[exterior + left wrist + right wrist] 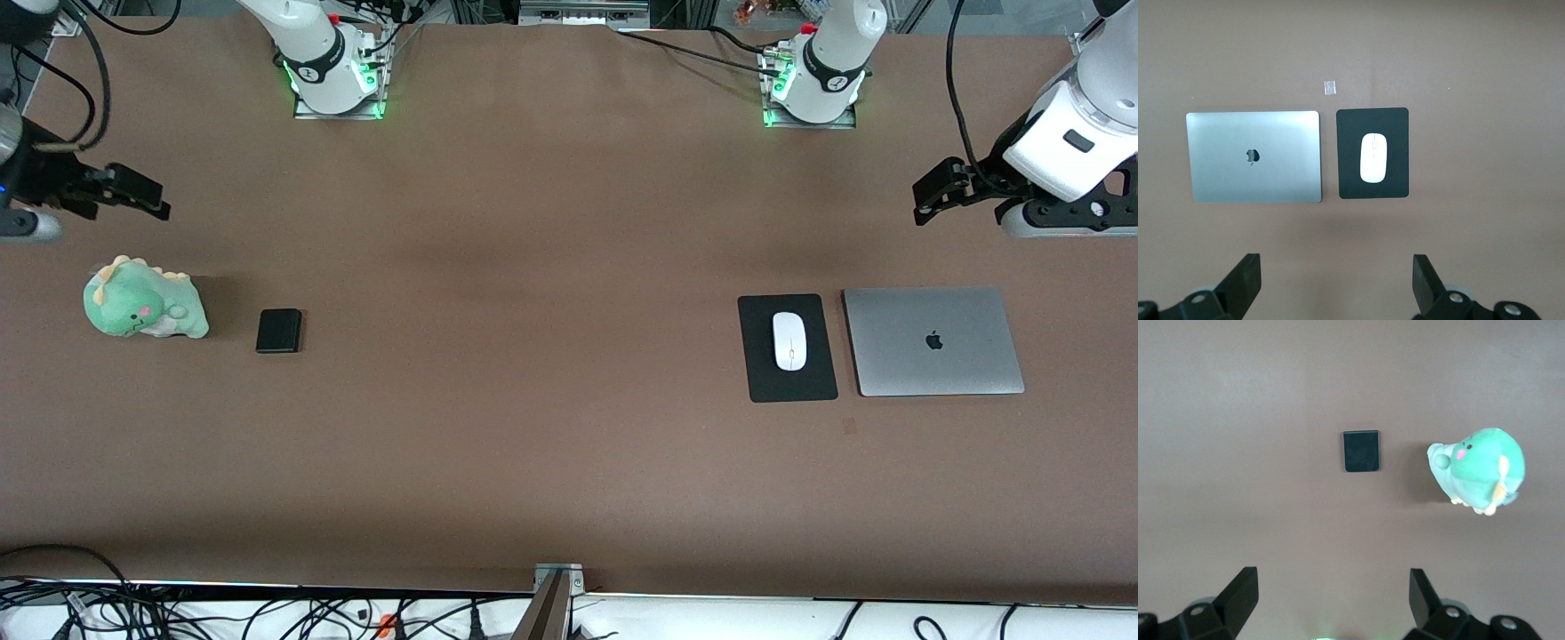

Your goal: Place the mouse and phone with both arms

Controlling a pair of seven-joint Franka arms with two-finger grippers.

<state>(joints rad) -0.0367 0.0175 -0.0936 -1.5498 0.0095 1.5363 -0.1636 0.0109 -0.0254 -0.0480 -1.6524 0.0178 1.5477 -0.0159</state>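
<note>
A wide brown table (551, 444) fills the view, with two white robot arms rising from bases along its upper edge. Toward the left arm's end lies a closed silver laptop (933, 341), and just beside it a black mouse pad (788, 378) with the white mouse (789, 340) resting on it. Toward the right arm's end sit a green plush dinosaur (142, 299) and, near it, the small black phone (279, 331). Judging by this, the task looks done: both items are set down. The left gripper (933, 196) hovers over bare table, jaws apart and empty, well apart from the mouse. The right gripper (133, 194) hovers likewise, jaws apart, well apart from the phone
</note>
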